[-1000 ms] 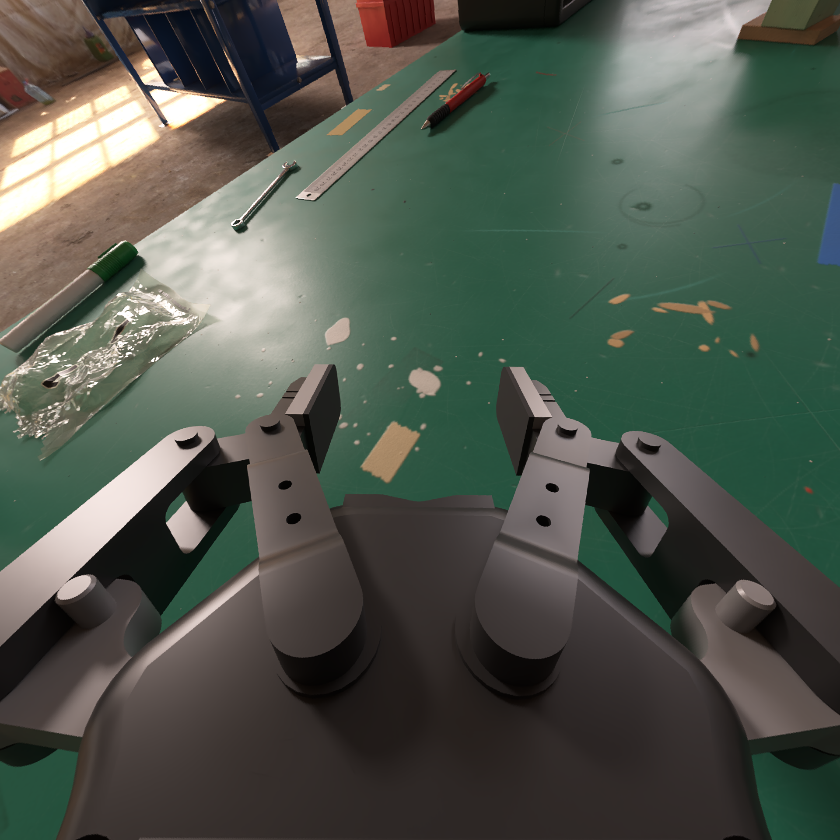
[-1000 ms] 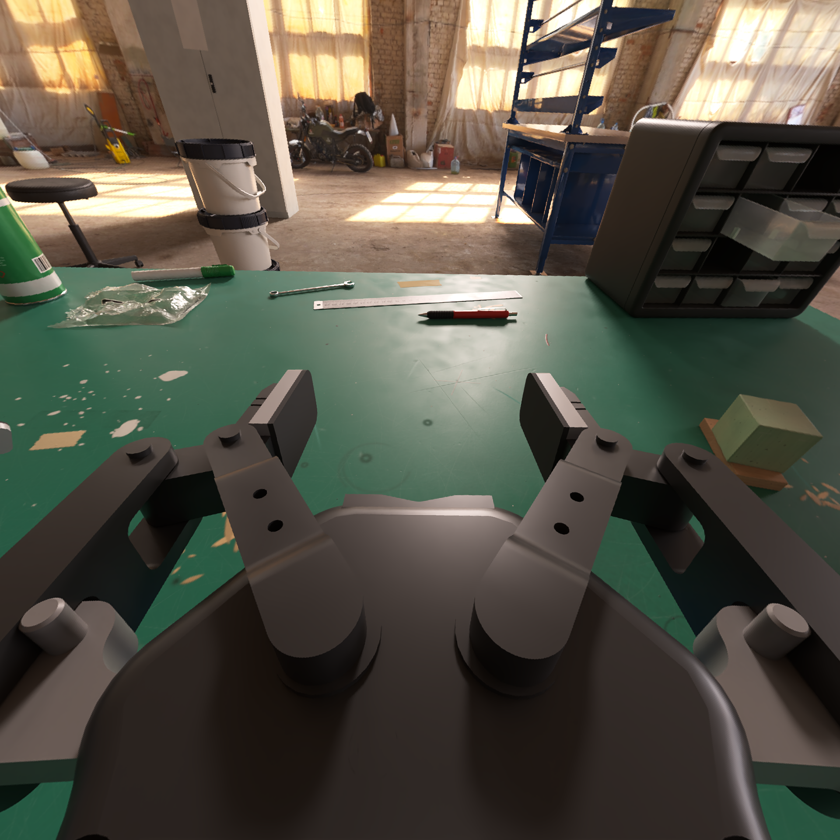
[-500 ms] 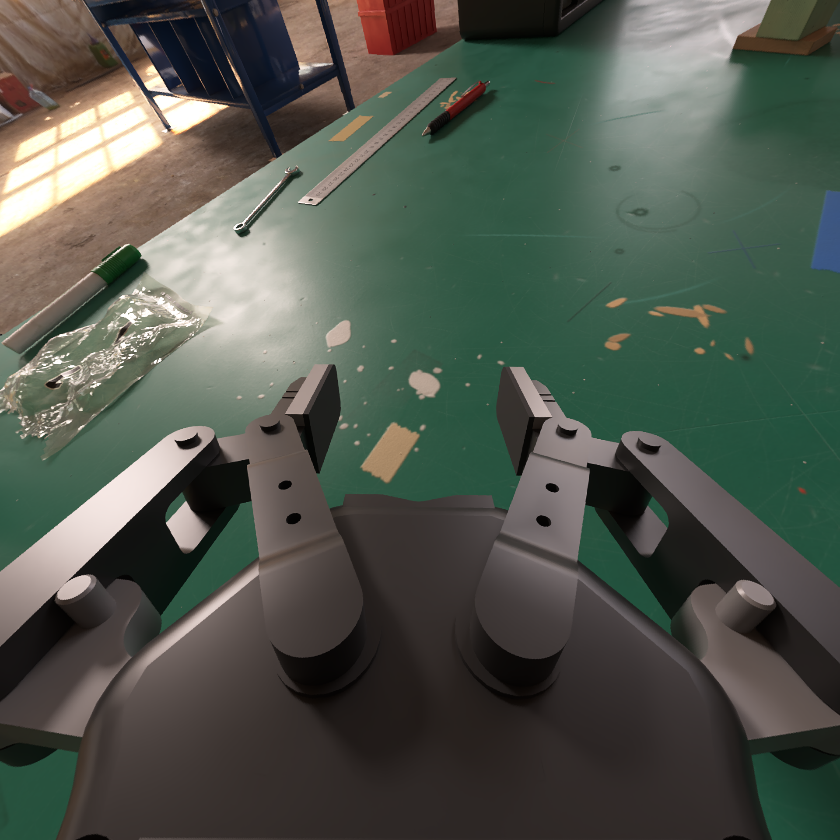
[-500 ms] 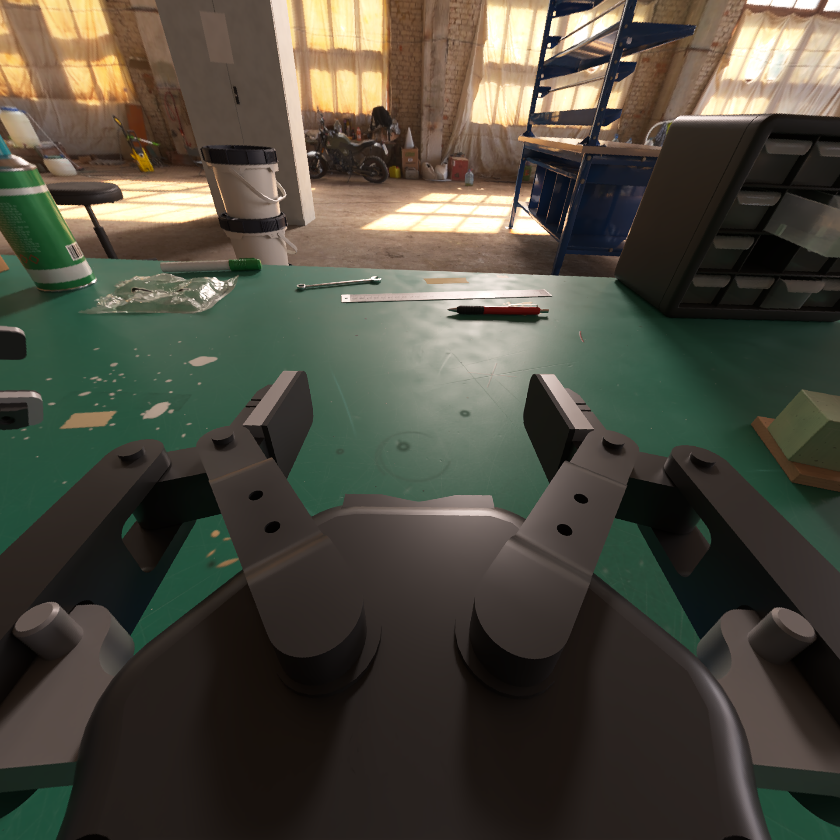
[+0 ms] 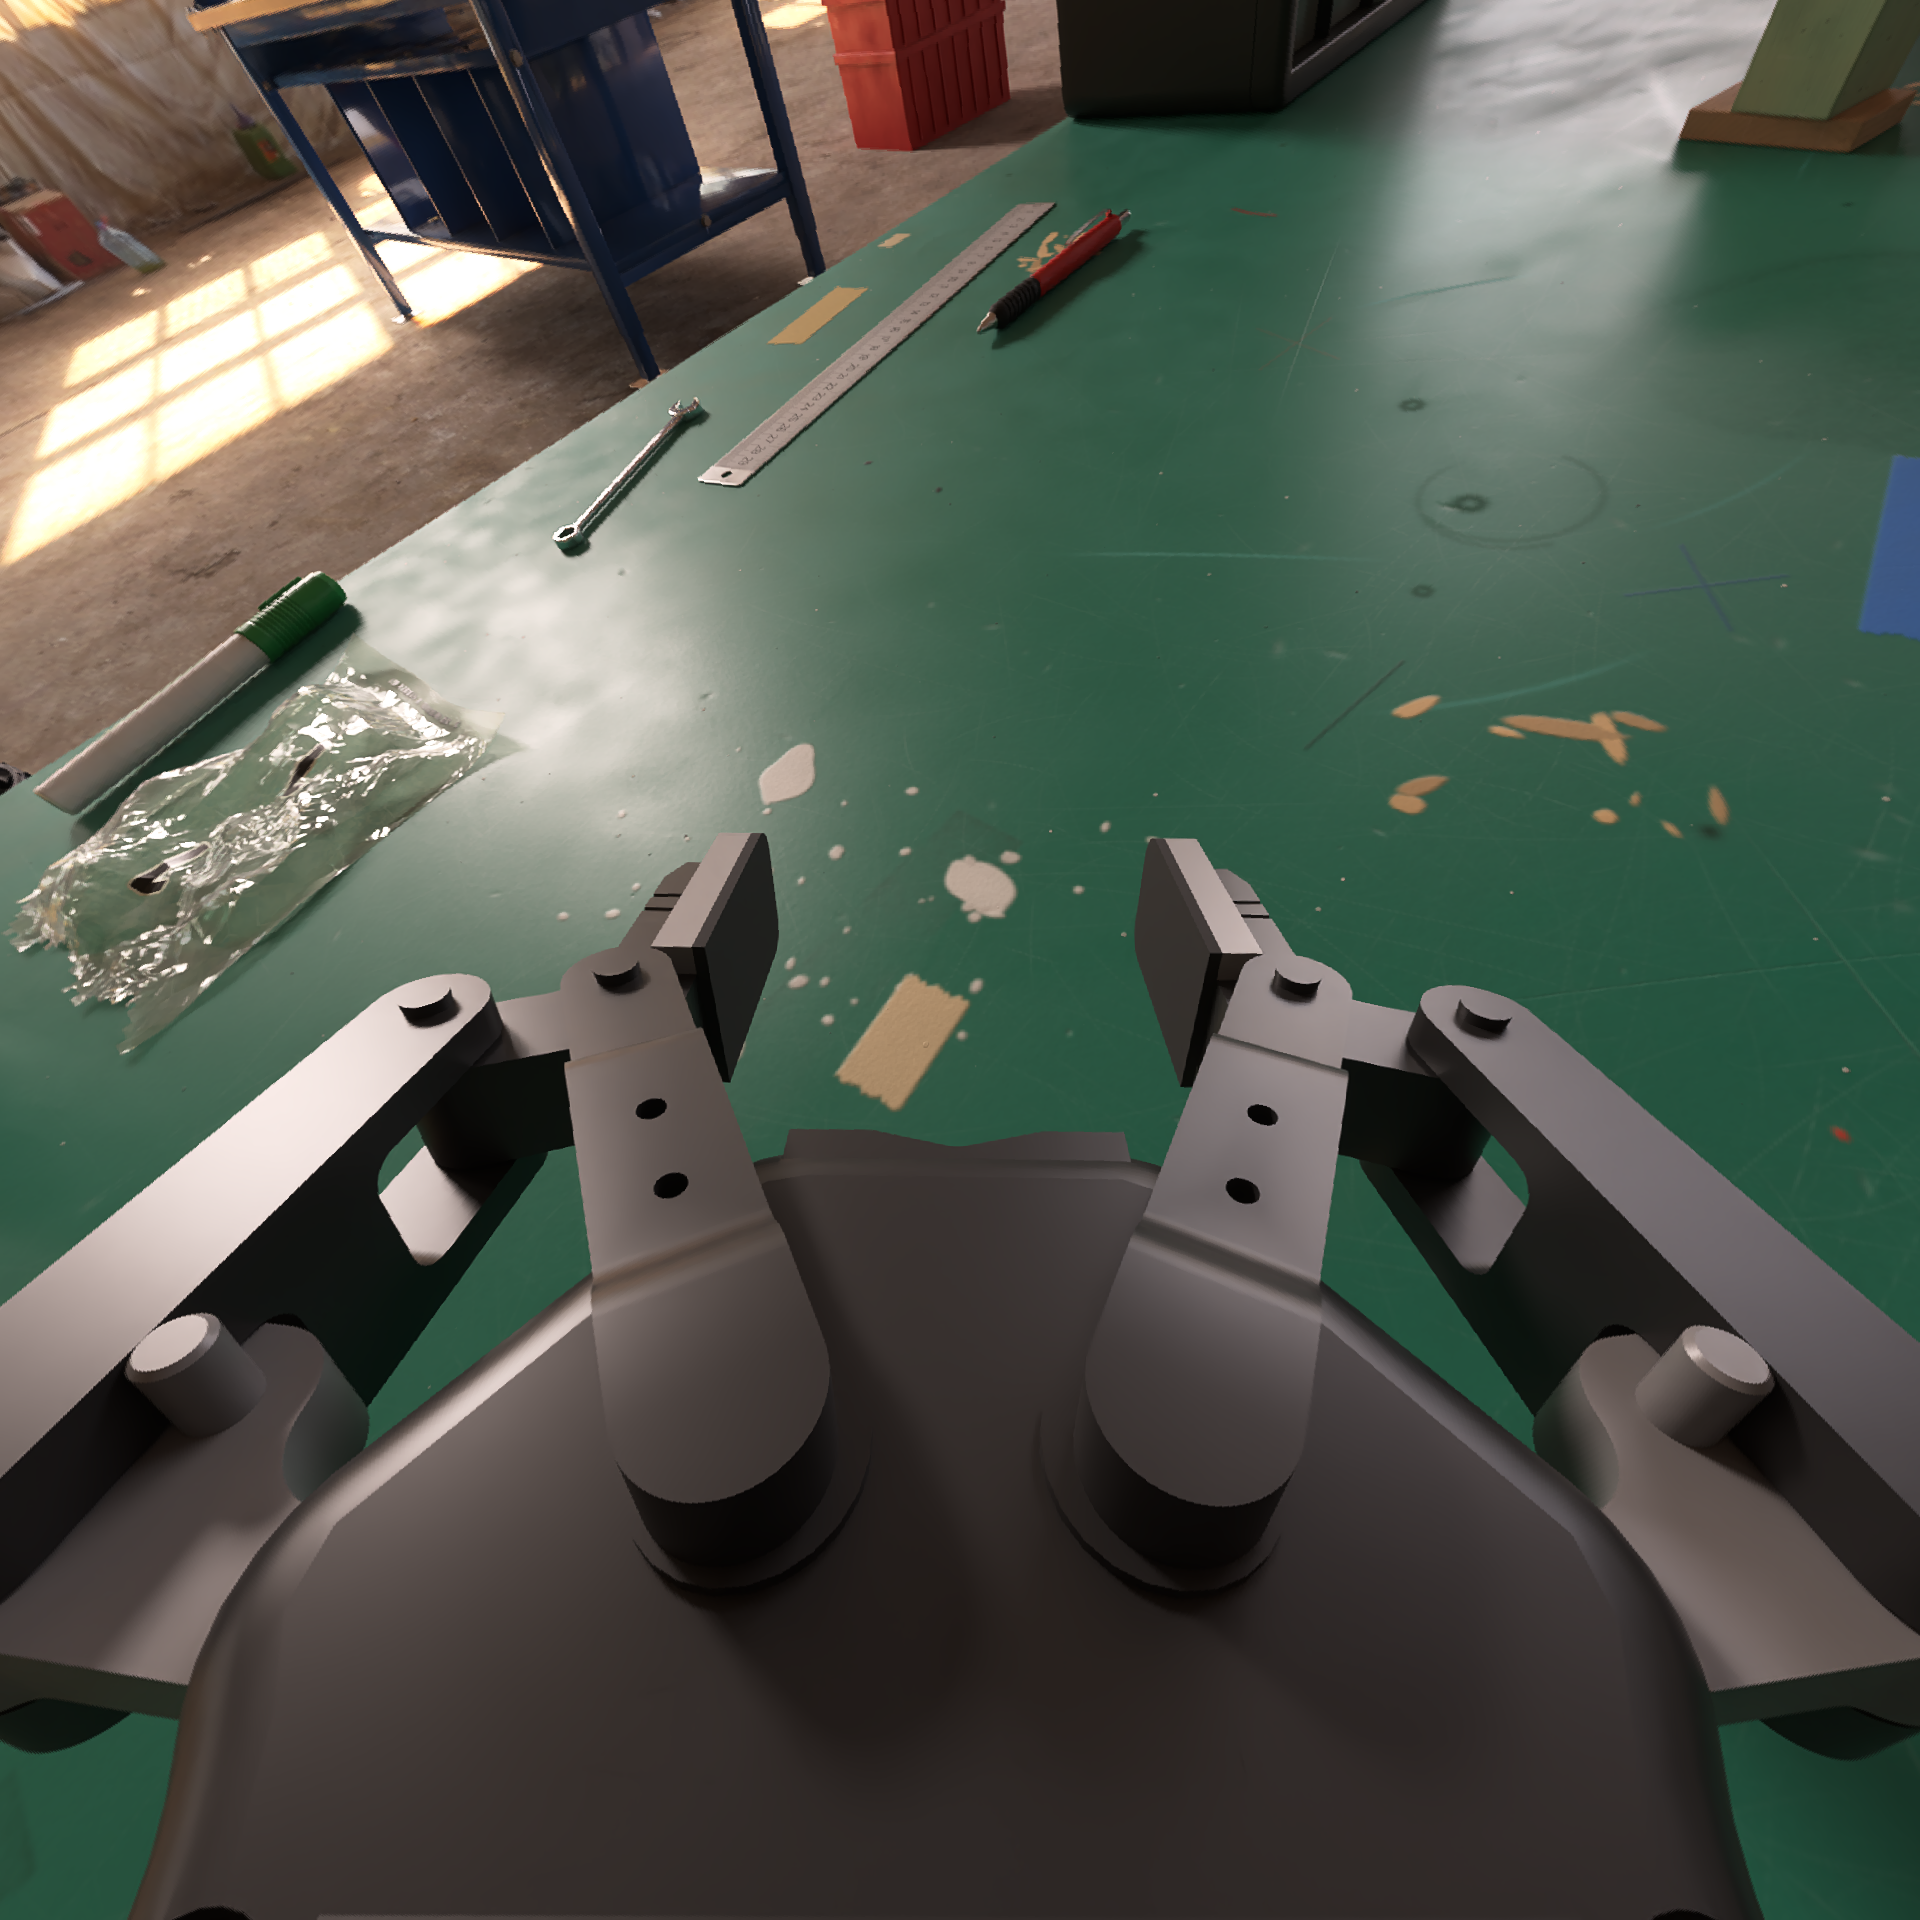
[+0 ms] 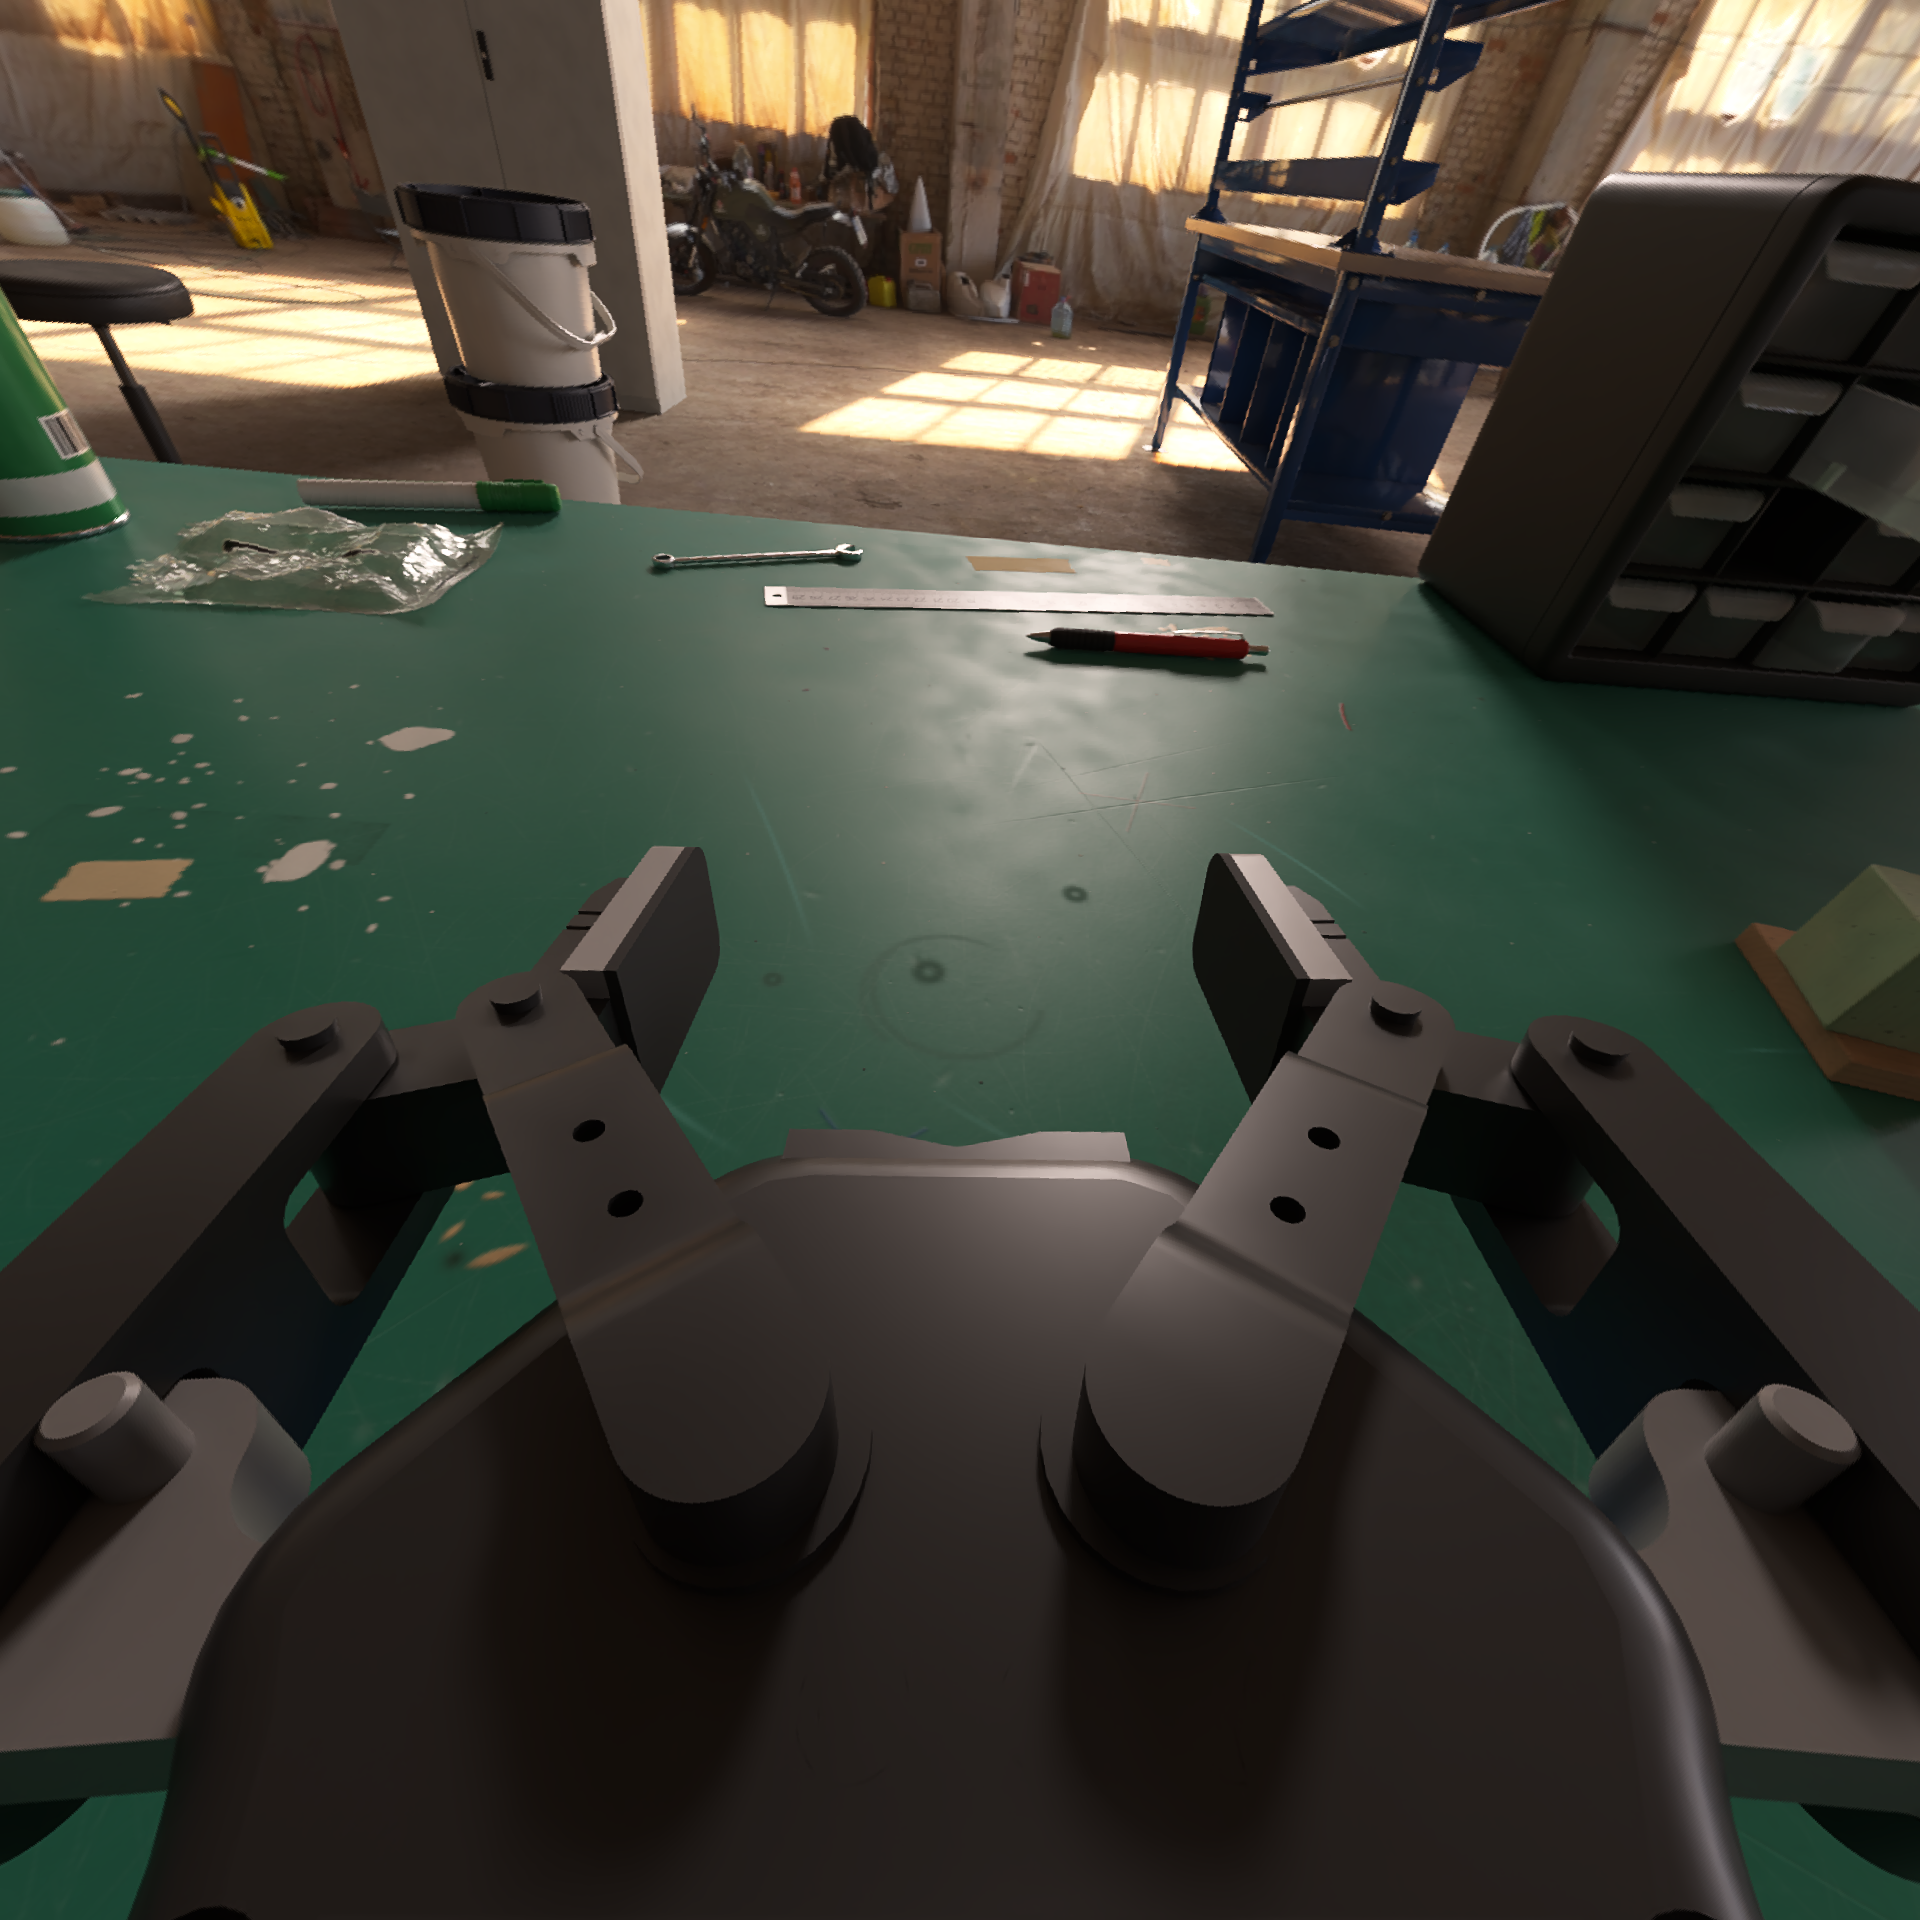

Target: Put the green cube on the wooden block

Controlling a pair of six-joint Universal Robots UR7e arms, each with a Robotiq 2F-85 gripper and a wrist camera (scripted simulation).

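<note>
On the green worktable (image 6: 935, 727), the pale green cube (image 6: 1860, 966) sits atop the flat wooden block (image 6: 1829, 1049) at far right, both empty grippers (image 5: 956, 925) (image 6: 954, 940) spread wide, with steel ruler (image 6: 1018, 600) and red pen (image 6: 1153, 644) well beyond.

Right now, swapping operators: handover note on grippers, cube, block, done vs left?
Left gripper: jaws open, empty, above bare green table near a tan tape patch.
Right gripper: jaws open, empty, low over the table.
Green cube already sits on the wooden block at the right edge of the right wrist view; neither gripper touches it.
Done: placement looks complete.
Left: confirm the cube is stable; part of it is cut off by the frame.
</note>
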